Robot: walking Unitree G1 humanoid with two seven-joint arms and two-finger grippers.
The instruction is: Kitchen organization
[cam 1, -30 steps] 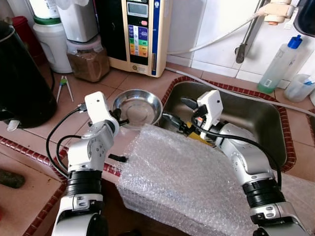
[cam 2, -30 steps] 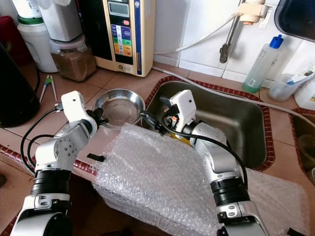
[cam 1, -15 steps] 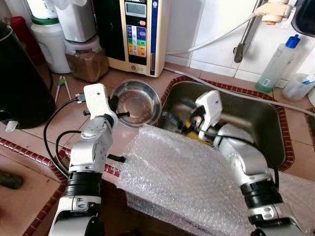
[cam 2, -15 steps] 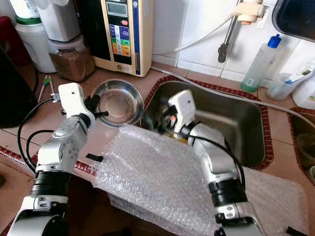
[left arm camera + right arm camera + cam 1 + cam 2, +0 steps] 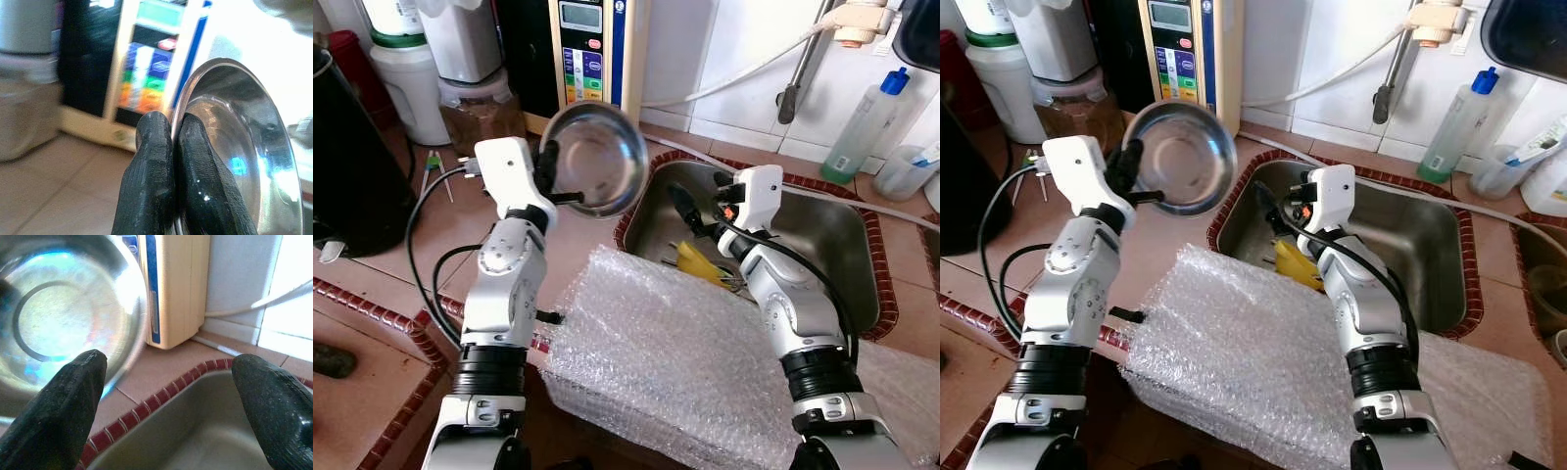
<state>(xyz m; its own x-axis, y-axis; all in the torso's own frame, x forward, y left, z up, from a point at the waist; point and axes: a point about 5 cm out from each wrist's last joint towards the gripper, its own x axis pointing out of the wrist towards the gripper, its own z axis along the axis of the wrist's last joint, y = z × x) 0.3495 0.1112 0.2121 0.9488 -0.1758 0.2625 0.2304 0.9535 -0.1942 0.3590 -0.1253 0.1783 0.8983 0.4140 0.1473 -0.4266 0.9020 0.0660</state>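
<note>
tiled counter: left gripper (image 5: pixel 551 174) pinches steel bowl (image 5: pixel 592 159) rim, tilted toward sink (image 5: pixel 822 245); right gripper (image 5: pixel 690 211) spread, nearer sink.

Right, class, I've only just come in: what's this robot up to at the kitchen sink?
The left hand is shut on the rim of a steel bowl, holding it tilted in the air above the tiled counter, beside the sink. The right hand is open and holds nothing, poised over the sink's near corner. A sheet of bubble wrap lies across the counter edge in front of the robot.
</note>
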